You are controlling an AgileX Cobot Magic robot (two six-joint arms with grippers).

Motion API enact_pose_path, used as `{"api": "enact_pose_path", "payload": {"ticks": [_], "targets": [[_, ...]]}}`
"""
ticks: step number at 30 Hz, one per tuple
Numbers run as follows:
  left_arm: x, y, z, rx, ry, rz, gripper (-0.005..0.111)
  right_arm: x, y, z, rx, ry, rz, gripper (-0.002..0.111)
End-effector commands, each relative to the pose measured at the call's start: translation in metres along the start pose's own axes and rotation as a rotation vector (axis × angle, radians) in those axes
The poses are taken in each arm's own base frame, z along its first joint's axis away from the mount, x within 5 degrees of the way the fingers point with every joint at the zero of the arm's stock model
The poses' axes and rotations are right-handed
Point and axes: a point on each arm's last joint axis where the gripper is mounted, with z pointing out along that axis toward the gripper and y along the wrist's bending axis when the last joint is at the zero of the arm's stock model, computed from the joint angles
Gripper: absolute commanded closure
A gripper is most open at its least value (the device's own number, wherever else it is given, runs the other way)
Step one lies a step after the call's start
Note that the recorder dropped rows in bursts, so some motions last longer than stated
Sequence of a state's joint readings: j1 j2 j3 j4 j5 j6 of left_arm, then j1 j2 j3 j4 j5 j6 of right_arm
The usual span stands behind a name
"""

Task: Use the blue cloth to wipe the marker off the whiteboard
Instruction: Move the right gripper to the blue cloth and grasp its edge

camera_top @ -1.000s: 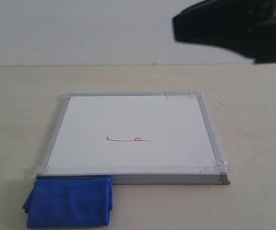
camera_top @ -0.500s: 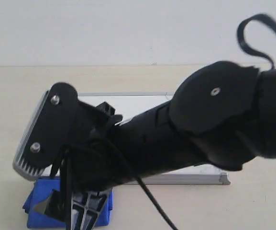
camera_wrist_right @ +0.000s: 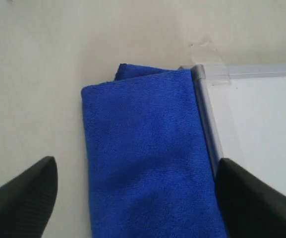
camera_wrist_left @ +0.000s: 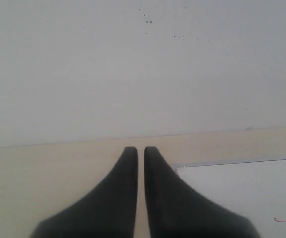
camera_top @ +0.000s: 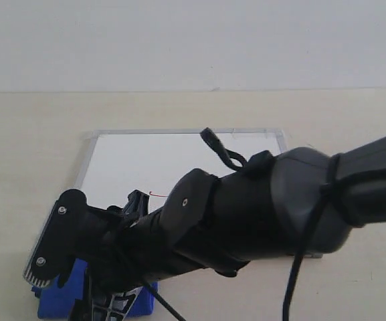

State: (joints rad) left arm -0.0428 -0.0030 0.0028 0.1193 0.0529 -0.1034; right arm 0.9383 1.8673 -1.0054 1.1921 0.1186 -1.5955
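Black ribbed fingers of the right gripper [camera_wrist_right: 138, 198] stand wide apart and hold nothing, straddling the blue cloth [camera_wrist_right: 143, 148]. We read this as the approach to a grasp (no contact shows). The cloth lies folded flat, one edge against the silver frame of the whiteboard [camera_wrist_right: 261, 119] at a taped corner, within easy reach. The marker [camera_top: 158, 194], a thin red line, sits near mid-board, mostly hidden by the arm [camera_top: 279, 200]. The left gripper [camera_wrist_left: 140, 151] hangs beside the board, fingers almost together, empty. We note a beige table [camera_top: 32, 134] and a pale wall [camera_top: 179, 40].
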Motion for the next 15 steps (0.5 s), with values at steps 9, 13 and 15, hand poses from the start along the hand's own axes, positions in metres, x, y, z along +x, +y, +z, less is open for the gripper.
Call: {"api": "enact_pose_path", "payload": {"ticks": [9,13,15], "targets": [[-0.001,0.0,0.0,0.004,-0.001,-0.015,0.102,0.019,-0.006,0.033,0.071,0.085,-0.069,0.03],[-0.001,0.0,0.0,0.004,-0.001,-0.015,0.102,0.019,-0.005,0.033,0.071,0.083,-0.027,0.03],[-0.001,0.0,0.0,0.004,-0.001,-0.015,0.102,0.019,-0.006,0.033,0.084,0.083,0.002,0.03]]}}
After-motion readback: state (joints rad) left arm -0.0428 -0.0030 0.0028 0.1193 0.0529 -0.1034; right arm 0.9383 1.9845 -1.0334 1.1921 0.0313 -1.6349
